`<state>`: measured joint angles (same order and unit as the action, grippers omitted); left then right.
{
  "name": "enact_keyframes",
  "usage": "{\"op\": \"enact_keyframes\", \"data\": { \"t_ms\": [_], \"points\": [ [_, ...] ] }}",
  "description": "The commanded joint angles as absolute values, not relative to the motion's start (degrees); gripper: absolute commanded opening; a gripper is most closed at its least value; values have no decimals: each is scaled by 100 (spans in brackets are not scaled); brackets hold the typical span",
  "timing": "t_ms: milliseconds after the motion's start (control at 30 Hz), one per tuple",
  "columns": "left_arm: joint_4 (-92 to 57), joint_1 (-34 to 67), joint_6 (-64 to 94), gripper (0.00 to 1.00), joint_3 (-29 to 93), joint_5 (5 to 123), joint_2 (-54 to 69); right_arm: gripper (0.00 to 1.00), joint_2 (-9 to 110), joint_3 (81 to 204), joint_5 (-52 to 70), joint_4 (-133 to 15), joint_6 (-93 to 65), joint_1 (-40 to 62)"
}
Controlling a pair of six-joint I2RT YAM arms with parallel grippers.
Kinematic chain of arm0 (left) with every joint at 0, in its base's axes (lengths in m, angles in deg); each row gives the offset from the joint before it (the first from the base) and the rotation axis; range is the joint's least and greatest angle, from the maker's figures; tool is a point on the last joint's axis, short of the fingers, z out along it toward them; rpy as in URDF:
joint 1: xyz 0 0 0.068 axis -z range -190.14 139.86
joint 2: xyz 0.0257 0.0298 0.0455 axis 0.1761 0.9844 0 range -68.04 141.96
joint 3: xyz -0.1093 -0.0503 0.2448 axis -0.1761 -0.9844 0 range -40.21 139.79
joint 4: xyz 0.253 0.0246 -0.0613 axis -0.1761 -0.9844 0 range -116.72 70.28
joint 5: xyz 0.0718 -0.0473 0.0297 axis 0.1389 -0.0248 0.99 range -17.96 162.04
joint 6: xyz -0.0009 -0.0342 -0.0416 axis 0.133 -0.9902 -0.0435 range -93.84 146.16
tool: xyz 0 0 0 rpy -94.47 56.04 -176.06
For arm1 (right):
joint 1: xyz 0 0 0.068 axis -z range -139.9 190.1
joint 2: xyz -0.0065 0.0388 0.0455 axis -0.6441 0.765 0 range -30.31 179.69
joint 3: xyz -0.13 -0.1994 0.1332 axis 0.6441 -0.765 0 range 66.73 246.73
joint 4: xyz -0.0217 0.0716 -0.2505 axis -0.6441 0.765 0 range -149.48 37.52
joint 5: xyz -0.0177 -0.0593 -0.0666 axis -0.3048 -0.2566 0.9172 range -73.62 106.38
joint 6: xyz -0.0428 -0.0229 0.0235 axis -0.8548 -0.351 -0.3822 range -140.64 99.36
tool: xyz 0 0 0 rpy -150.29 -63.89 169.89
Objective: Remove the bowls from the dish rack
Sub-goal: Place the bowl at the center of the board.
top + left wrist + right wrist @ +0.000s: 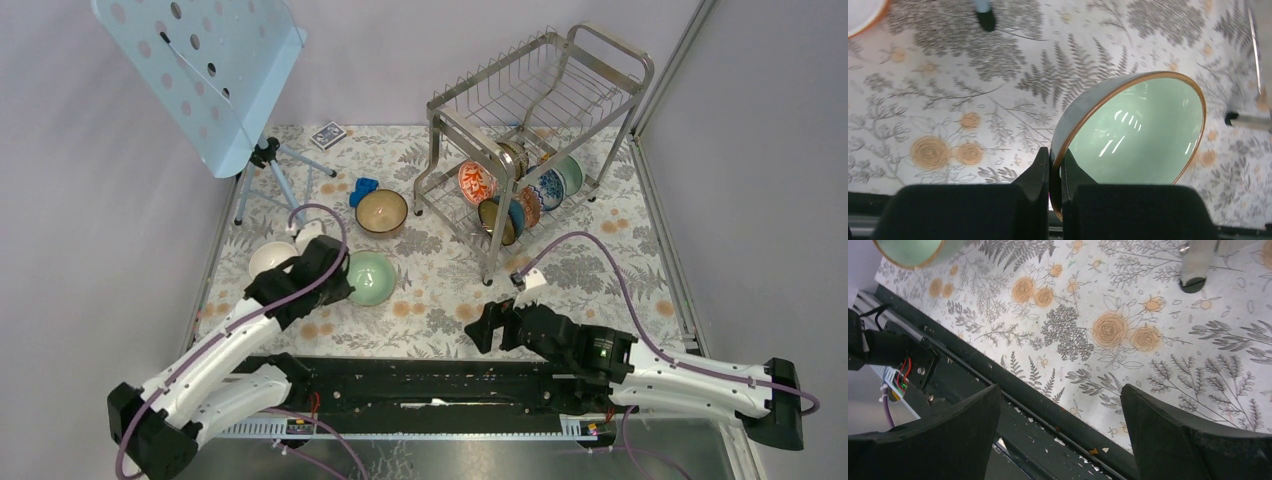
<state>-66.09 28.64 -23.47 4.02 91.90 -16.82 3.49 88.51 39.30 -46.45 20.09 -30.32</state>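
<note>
The steel dish rack (540,130) stands at the back right. Its lower tier holds several bowls on edge, among them an orange-red one (477,182), a blue-and-white one (548,187) and a dark brown one (497,220). On the floral cloth sit a brown bowl with a tan inside (381,211) and a white bowl (271,260). My left gripper (1055,165) is shut on the rim of the pale green bowl (1138,130), which tilts toward the camera. My right gripper (1060,400) stands open and empty above the table's near edge, in front of the rack's front leg (1195,265).
A pale blue perforated music stand (200,70) on a tripod (270,170) fills the back left. A small blue object (363,189) and a card deck (327,134) lie behind the bowls. A black rail (420,375) runs along the near edge.
</note>
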Motion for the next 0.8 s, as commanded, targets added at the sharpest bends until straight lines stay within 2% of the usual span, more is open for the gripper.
{"op": "enact_keyframes", "data": {
  "t_ms": [0, 300, 600, 767],
  "points": [
    [-6609, 2112, -2631, 0, 259, 8800, -2050, 95, 670, 8875, 3507, -5276, 1633, -3059],
    [-6680, 758, -3289, 0, -232, 8488, -2457, 93, 1209, 8712, 3021, -5560, 1613, -3057],
    [-6800, 533, -4292, 0, -626, 9230, -3037, 92, 846, 8280, 2893, -5606, 1925, -3056],
    [-5917, 533, -4149, 0, -764, 8774, -2607, 92, 851, 8195, 2875, -5615, 1992, -3057]
  ]
}}
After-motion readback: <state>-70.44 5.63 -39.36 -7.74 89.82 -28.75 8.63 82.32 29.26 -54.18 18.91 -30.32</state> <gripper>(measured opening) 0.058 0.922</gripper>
